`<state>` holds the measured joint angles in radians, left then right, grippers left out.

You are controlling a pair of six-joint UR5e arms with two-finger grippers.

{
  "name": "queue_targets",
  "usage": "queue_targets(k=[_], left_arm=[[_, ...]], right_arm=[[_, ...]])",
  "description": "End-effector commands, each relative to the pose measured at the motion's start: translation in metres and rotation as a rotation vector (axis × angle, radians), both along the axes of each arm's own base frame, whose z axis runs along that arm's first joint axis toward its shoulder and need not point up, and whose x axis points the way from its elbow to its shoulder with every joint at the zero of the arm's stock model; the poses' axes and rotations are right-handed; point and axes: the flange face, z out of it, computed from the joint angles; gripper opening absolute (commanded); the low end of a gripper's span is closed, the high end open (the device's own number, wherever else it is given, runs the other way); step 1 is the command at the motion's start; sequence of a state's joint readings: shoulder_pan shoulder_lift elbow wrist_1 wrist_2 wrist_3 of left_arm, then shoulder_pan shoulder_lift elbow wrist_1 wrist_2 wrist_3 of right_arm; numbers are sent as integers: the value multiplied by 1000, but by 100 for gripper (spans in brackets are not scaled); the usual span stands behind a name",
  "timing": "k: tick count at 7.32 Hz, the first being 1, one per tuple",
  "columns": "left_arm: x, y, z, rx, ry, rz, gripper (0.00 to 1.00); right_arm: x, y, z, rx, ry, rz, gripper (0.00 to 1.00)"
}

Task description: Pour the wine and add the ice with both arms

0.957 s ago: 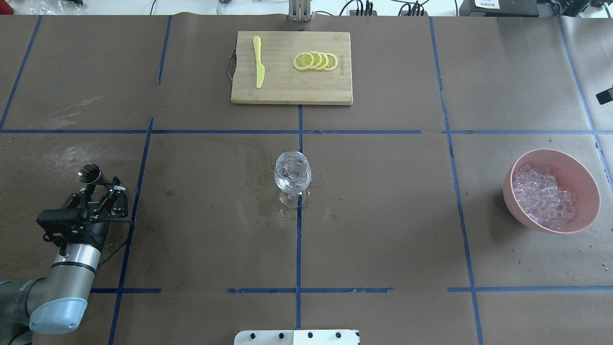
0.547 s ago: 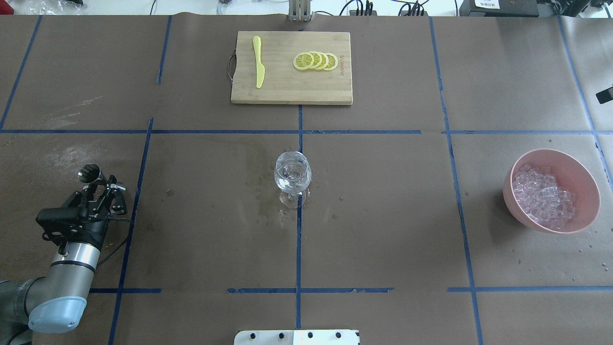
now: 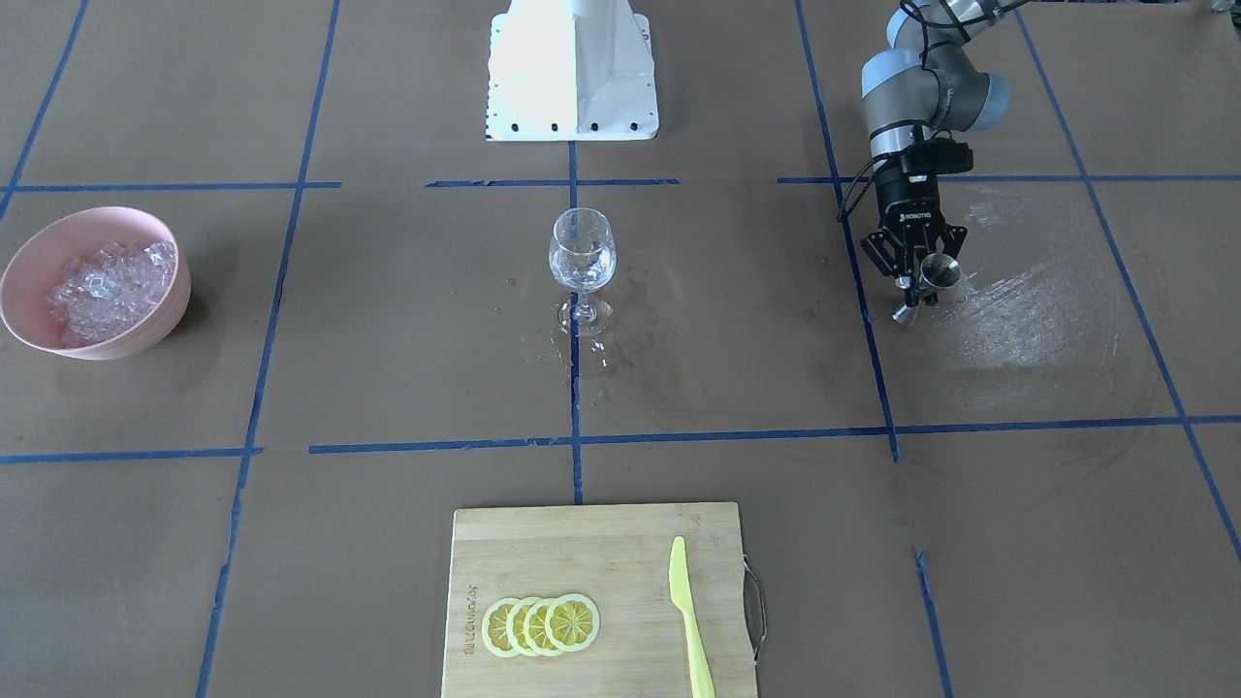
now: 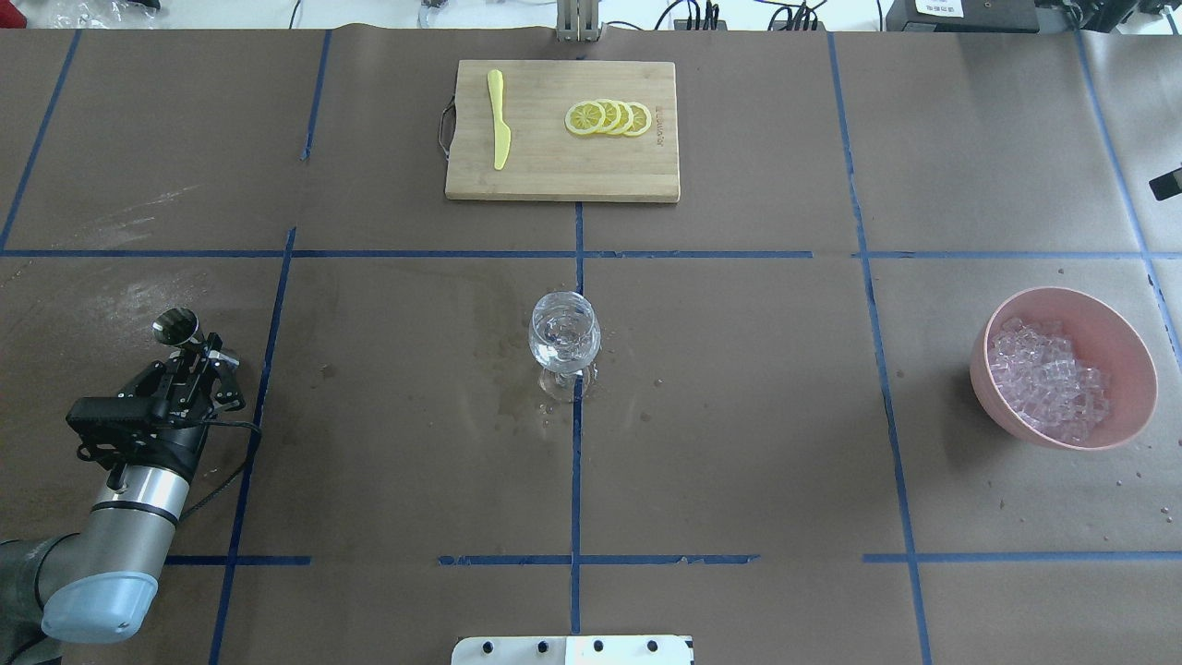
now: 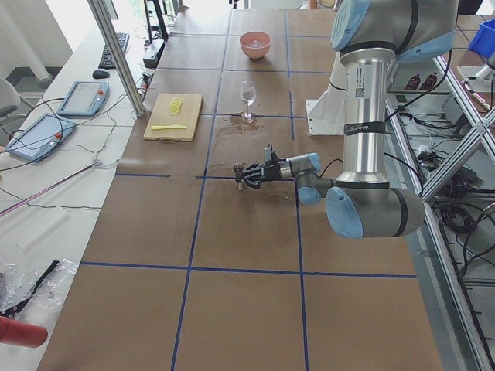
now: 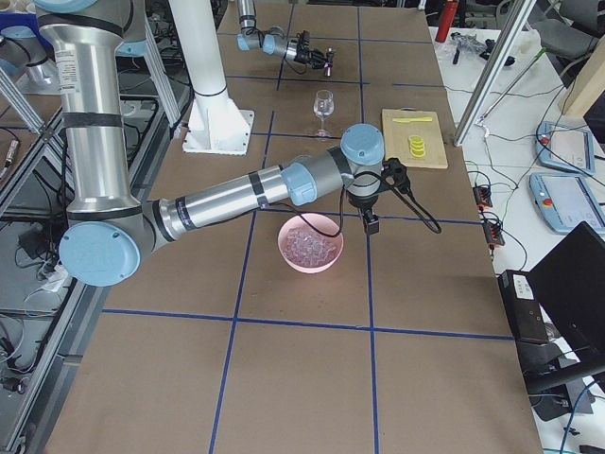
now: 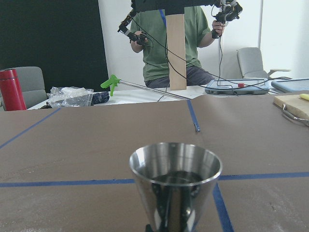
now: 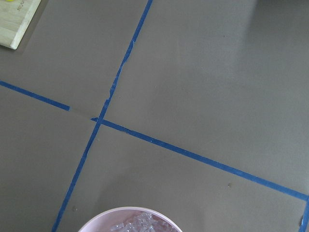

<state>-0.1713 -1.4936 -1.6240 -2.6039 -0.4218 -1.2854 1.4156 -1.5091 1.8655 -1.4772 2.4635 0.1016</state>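
In the lower left of the overhead view the left arm [image 4: 138,517] reaches in low over the brown surface [image 4: 739,416]. The left gripper [image 4: 192,358] is closed around the narrow waist of a steel jigger [image 4: 175,324], and the left wrist camera shows the jigger's cup upright with its mouth up. Compared with a second ago, the arm's pale blue joint cap has slid a little toward the left edge of the frame. The jigger sits slightly higher in the frame, and its mouth looks flatter.

Nothing else has shifted. The wine glass [image 4: 563,334] stands at the centre on a tape line, with clear contents and damp marks around its foot. The ice [image 4: 1048,379] lies heaped in the pink bowl [image 4: 1122,342] at the right side. The cutting board [image 4: 561,175] at top centre carries four overlapping lemon slices [image 4: 609,118] and a yellow knife [image 4: 499,120].

In the right-side view the right gripper [image 6: 370,223] hangs just beside the bowl's far rim. I cannot tell whether its jaws are apart or together.
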Motion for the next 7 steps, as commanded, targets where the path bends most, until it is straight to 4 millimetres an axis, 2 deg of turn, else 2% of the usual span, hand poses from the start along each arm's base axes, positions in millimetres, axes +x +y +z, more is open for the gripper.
queue_targets(k=[1, 2, 3, 4, 6, 7], left_arm=[[-16, -6, -25, 75, 52, 68, 0], [-9, -10, -54, 120, 27, 83, 0], [10, -14, -108, 162, 83, 84, 0], [20, -16, -126, 177, 83, 86, 0], [3, -8, -193, 243, 109, 95, 0], [11, -7, -217, 258, 140, 97, 0]], right_arm=[[0, -1, -1, -6, -2, 6, 100], [0, 0, -3, -2, -4, 5, 100], [0, 0, -4, 1, -5, 4, 100], [-1, 0, -3, -1, -5, 2, 100], [0, 0, -3, -4, -7, 4, 100], [-1, 0, -1, -6, -5, 3, 100]])
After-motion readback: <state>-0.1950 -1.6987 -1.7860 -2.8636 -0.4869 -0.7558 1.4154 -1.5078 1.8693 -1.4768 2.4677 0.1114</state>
